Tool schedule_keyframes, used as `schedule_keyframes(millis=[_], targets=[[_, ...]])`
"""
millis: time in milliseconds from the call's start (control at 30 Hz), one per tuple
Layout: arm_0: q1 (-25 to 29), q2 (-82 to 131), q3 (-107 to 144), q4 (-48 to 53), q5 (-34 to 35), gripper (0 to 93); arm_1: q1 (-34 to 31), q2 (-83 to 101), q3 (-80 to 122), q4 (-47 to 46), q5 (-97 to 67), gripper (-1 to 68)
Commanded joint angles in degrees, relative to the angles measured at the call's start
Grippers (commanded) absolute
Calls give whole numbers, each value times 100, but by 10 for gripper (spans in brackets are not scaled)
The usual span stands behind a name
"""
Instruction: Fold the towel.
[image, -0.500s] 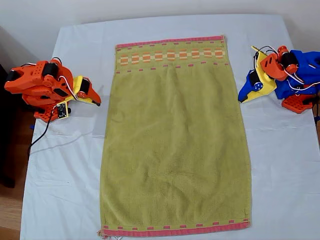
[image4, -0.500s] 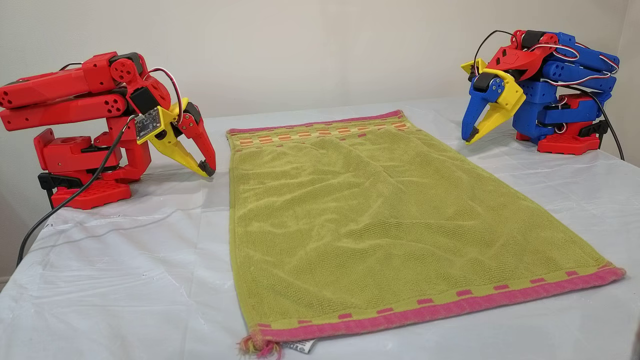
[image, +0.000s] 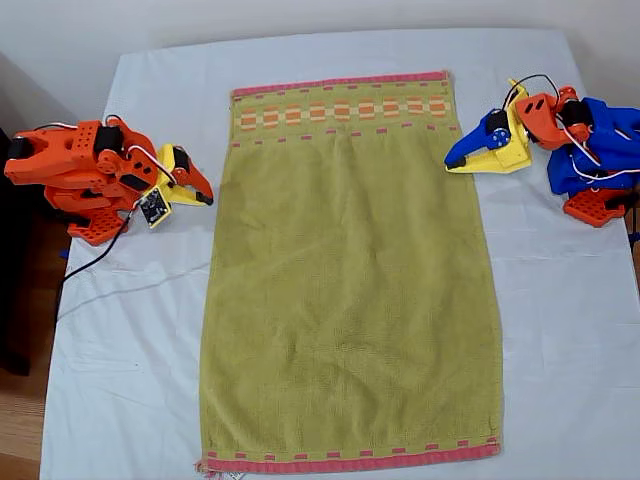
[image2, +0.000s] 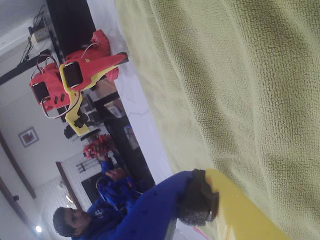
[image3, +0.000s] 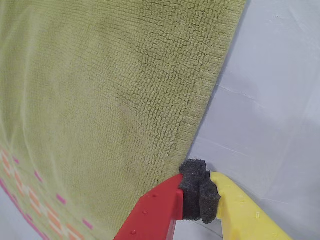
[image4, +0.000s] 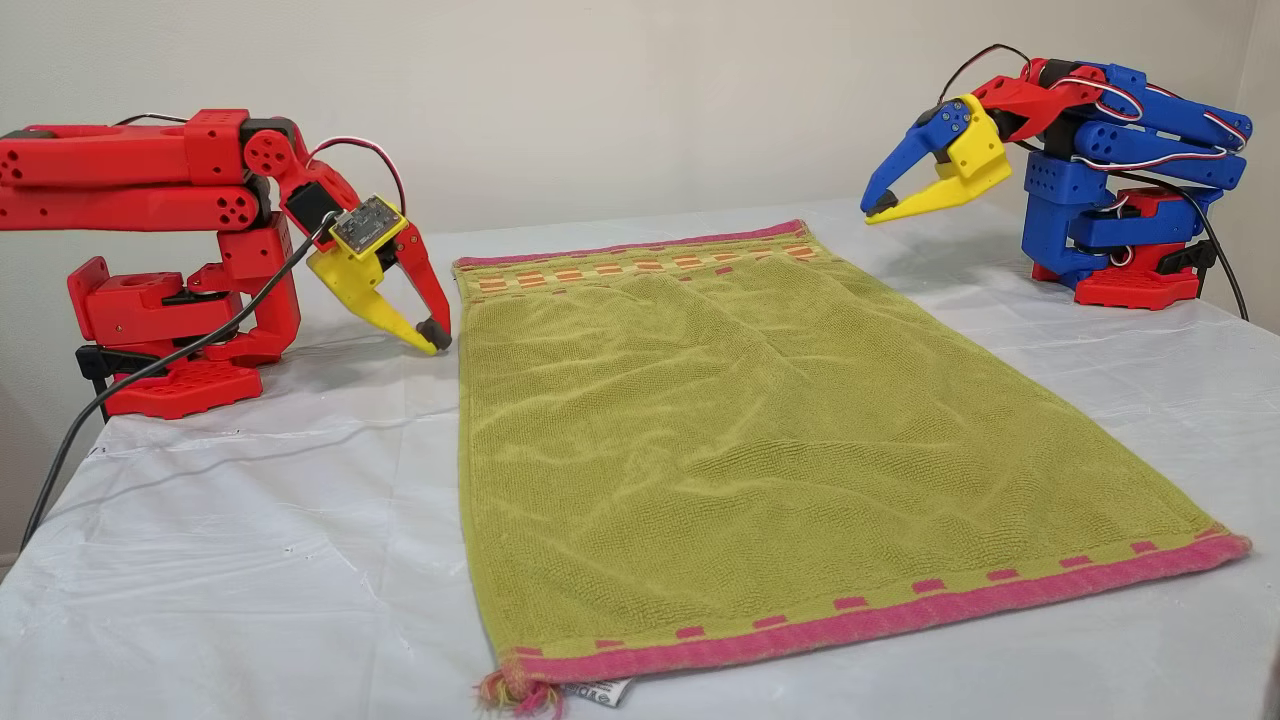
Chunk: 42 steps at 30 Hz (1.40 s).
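Note:
The olive-green towel (image: 350, 280) lies spread flat on the table, with a pink band at each end and an orange checked stripe at the far end (image4: 640, 268). A white tag (image4: 595, 692) pokes out at its near corner. My first gripper (image: 452, 165), blue and yellow, hovers shut above the towel's edge at the exterior view's right, near the striped end (image4: 875, 210). My second gripper (image: 207, 200), red and yellow, is shut and held low just off the towel's edge at the exterior view's left (image4: 437, 338). Its foam pads (image3: 200, 192) meet over the sheet beside the towel (image3: 100, 100).
A white sheet (image: 560, 330) covers the table. The red arm's base (image4: 160, 380) and its black cable (image4: 90, 440) sit at the other view's left, the blue arm's base (image4: 1130, 280) at its right. A person in blue (image2: 105, 220) shows far off in the first wrist view.
Both grippers have reached in toward the towel. The first rose and swung out over the towel's edge; the second tilted up and moved closer to the opposite edge. The towel has not moved.

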Motion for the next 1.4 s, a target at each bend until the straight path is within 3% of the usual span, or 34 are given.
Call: schedule_keyframes(millis=[0, 167, 267, 367, 667, 833, 933, 1067, 1367], targets=[[-26, 26, 18, -88, 35, 1, 70, 1257, 1292, -149, 62, 1], [105, 26, 18, -246, -105, 1, 62, 1257, 1292, -193, 123, 1], [70, 26, -105, -299, -396, 1, 413, 1248, 1266, -202, 299, 0], [-299, 26, -624, 167, -1143, 1, 782, 1248, 835, 536, 642, 0], [-668, -1863, -3094, 1020, -1538, 1, 1450, 782, -703, 1239, 1397, 0], [-580, -2285, -3393, 800, -1318, 1, 1441, 158, -1345, 1266, 1020, 0], [-220, -1063, -2268, 448, -773, 1, 967, 1239, -563, 993, 598, 0], [-97, 0, -1512, 633, -483, -1, 721, 1239, -114, 650, 352, 0], [-431, -492, -2399, 756, -457, 0, 1107, 729, -1143, 949, 527, 0]])
